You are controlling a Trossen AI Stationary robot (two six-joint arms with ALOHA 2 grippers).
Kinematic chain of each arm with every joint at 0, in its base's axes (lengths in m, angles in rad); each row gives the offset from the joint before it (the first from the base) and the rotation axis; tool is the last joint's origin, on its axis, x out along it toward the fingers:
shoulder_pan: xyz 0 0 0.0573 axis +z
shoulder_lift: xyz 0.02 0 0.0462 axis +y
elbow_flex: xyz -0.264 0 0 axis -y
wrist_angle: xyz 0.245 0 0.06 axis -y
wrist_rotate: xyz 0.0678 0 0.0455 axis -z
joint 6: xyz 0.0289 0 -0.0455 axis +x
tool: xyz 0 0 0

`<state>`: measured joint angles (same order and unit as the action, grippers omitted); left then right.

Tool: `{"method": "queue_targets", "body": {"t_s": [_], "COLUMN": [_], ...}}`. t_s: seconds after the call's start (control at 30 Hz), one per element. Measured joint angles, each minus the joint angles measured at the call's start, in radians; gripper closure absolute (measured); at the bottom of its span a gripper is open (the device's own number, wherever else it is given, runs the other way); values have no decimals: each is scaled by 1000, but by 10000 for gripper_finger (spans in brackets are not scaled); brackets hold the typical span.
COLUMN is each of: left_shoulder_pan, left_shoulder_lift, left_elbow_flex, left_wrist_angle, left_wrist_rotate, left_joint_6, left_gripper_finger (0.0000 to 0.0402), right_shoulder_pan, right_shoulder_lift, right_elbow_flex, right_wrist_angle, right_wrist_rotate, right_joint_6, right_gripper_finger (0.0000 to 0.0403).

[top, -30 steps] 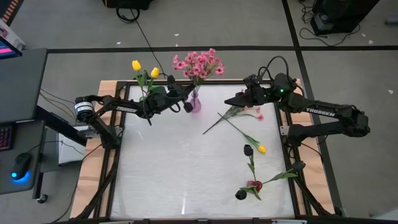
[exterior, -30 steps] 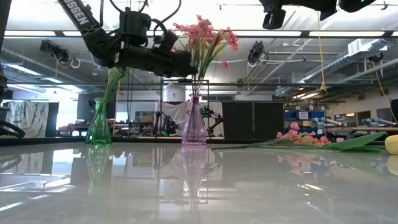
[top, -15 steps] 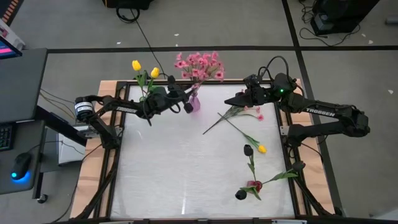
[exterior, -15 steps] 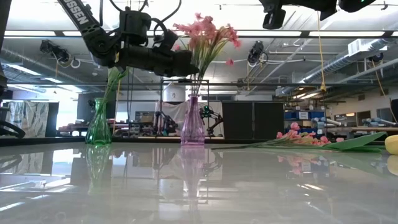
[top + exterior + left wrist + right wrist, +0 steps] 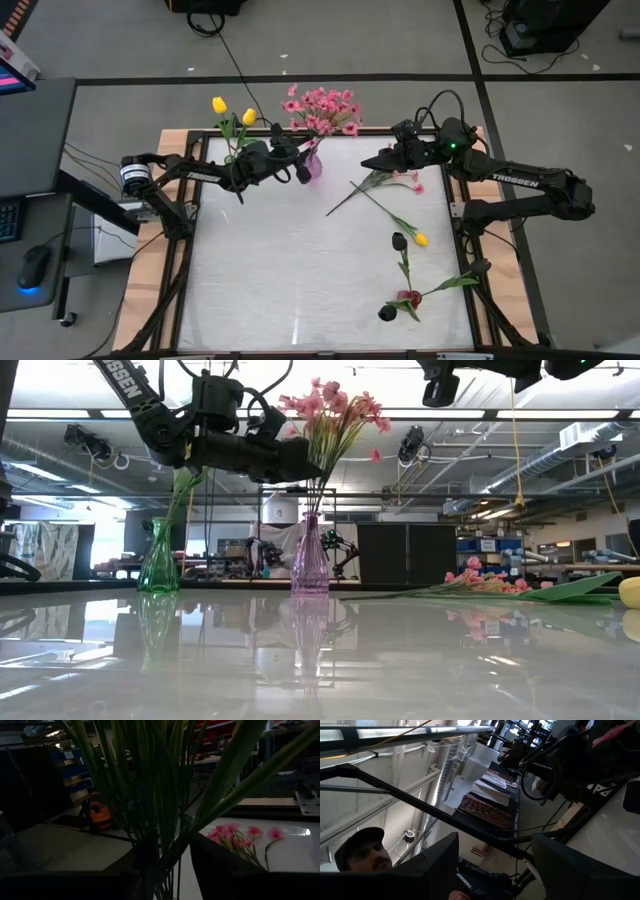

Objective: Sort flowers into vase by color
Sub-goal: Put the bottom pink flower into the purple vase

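My left tool [image 5: 301, 160] beside purple vase [image 5: 309, 558], fingers parted round pink stems [image 5: 326, 455]. Pull back crooked: vase tips. Right tool [image 5: 372, 163] open, empty, waiting.

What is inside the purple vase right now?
The purple vase holds a spray of pink flowers, stems running down its neck. The left gripper covers part of the stems; how deep they reach cannot be seen.
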<state>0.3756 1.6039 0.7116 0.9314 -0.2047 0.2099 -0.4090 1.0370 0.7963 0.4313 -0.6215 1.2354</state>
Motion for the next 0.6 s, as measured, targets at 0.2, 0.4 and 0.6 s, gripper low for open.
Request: {"method": "queue_targets", "body": {"t_s": [0.2,0.4,0.6], "left_shoulder_pan": [0,-1,-4], "left_shoulder_lift": [0,-49,-102], "left_elbow_flex": [0,0,-1], "left_wrist_angle": [-2,-101,-147], "left_wrist_rotate": [0,-56,-62], "left_joint_6": [1,45,40], "left_gripper_finger": [268,260,260], "right_shoulder_pan": [0,0,0], "right_shoulder_lift": [0,0,0], "right_elbow_flex": [0,0,0], "right_wrist_angle": [0,0,0], "right_wrist_rotate": [0,0,0], "right_joint_6": [0,0,0], "right_gripper_finger": [145,145,145]}}
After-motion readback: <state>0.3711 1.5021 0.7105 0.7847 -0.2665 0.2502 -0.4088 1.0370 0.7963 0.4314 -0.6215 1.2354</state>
